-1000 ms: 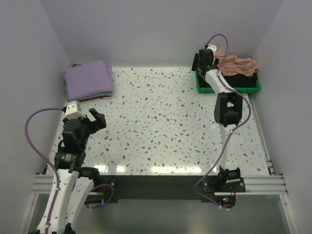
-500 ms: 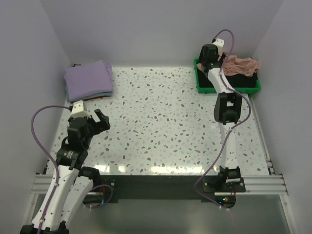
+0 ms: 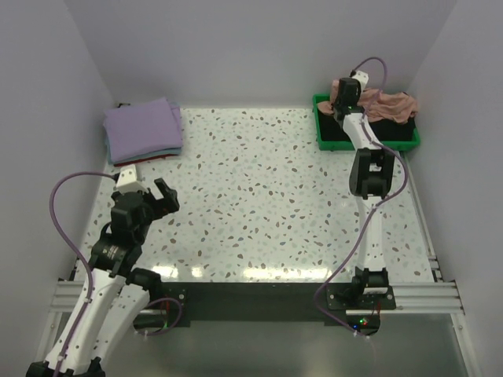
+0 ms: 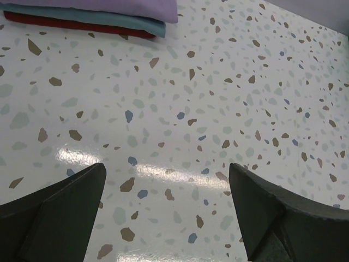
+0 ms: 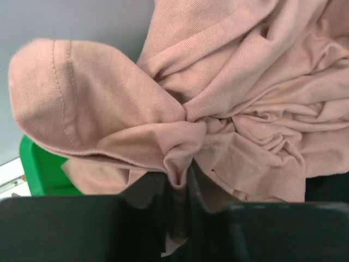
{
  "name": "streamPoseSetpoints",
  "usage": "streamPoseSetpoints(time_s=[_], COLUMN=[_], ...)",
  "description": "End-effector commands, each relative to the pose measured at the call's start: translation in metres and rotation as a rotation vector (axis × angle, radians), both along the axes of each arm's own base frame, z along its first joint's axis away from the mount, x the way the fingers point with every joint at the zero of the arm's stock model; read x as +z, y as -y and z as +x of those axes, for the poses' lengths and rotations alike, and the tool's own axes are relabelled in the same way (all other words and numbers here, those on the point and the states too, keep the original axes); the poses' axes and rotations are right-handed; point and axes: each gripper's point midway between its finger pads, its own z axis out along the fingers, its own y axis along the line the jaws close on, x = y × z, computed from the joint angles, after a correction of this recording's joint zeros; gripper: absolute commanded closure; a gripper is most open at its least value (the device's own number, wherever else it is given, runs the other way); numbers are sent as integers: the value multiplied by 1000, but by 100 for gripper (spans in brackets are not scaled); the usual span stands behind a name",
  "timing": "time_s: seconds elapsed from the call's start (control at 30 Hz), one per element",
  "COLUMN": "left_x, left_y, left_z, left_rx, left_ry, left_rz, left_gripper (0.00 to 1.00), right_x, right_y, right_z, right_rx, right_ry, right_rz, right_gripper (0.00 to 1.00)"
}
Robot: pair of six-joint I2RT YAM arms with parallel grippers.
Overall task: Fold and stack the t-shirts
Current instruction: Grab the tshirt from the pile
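— Where is there room?
— The speckled table [image 3: 259,196] stretches between the folded lavender shirt [image 3: 141,126] far left and the tray [image 3: 405,144] far right, against the walls.
— Your grippers?
— My right gripper [image 5: 177,185] is clenched on a fold of the pink shirt [image 5: 245,98] heaped in the tray. My left gripper [image 4: 169,202] hangs spread wide above the near-left table.
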Motion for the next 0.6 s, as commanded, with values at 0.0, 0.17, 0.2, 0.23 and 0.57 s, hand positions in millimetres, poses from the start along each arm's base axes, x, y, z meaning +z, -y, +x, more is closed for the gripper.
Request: streamPoseSetpoints(time_s=[0.0,0.17,0.2,0.23,0.57], left_x=[13,17,18,18,30], left_y=[-1,-1,-2,-2,-5], left_z=[1,1,1,1,-5], left_rx=[20,20,21,22,30], left_ry=[39,55,58,62,122], left_rz=[-17,-19,-19,-18,-35], left_gripper=[0,0,0,0,0], right_x=[69,114,125,146,295], right_y=[-11,-13,-19,-22,-95], right_z=[9,-17,-20,-30,-127], right_rx=[55,25,32,37,122], right_ry=[152,252,281,309,560], right_rz=[38,76,86,90,13], right_gripper=[96,100,100,100,100])
